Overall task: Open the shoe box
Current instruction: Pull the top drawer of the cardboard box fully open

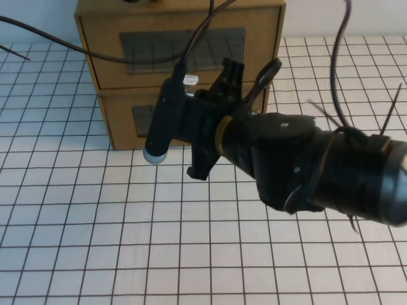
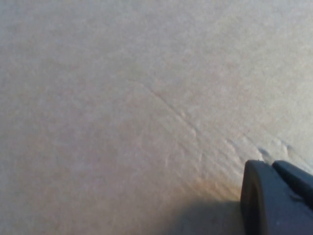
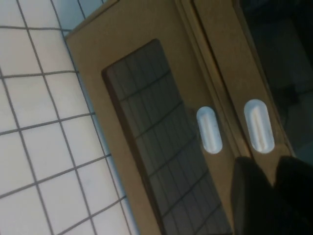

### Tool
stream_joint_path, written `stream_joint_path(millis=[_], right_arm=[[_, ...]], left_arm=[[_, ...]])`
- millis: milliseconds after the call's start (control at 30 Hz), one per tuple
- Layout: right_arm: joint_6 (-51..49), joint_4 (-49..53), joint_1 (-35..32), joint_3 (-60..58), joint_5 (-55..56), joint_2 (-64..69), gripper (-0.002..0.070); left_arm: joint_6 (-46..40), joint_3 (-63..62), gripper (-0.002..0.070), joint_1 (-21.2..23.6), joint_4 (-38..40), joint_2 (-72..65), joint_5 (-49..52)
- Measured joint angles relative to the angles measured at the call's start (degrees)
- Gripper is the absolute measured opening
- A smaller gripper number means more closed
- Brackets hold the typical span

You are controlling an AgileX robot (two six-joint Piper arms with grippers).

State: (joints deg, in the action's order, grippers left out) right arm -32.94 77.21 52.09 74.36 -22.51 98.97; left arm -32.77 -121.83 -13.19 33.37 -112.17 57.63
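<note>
1. High view: shoe box point(image 1: 181, 63) at the bench's point(image 1: 95, 241) back; right gripper point(image 1: 254, 68) at its front, jaws slightly parted, empty.
2. Left wrist view: left gripper point(image 2: 279, 200) close against cardboard; open or closed, I cannot tell.
3. Right wrist view: centre the jaws on one white pull tab point(image 3: 209, 129) before closing.

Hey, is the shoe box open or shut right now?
Shut: the shoe box has both front panels flush. Right gripper hovers at its front; left gripper is close against cardboard.

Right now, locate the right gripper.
High view, centre: the right gripper hangs before the shoe box, at its lower front. The left gripper is close to cardboard.
</note>
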Motion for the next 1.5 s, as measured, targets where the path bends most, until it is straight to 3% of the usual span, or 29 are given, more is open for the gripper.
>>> stream_joint_path(millis=[200,333,767,1500], right_arm=[[-11.8,14.3,0.0,0.2,-1.2,3.5,0.023],[-15.3,17.4,-1.1,1.5,-1.3,5.5,0.0263],[-16.5,18.0,-5.2,8.5,-0.5,11.5,0.0271],[-12.3,18.3,-5.3,15.0,1.7,16.7,0.0224]], left_arm=[[0.0,0.0,-0.0002,0.0,0.0,0.0,0.2],[0.0,0.0,-0.0002,0.0,0.2,-0.1,0.7],[0.3,0.0,-0.0002,0.0,2.4,-0.1,1.6],[0.9,0.0,-0.0002,0.0,2.9,-0.1,2.6]])
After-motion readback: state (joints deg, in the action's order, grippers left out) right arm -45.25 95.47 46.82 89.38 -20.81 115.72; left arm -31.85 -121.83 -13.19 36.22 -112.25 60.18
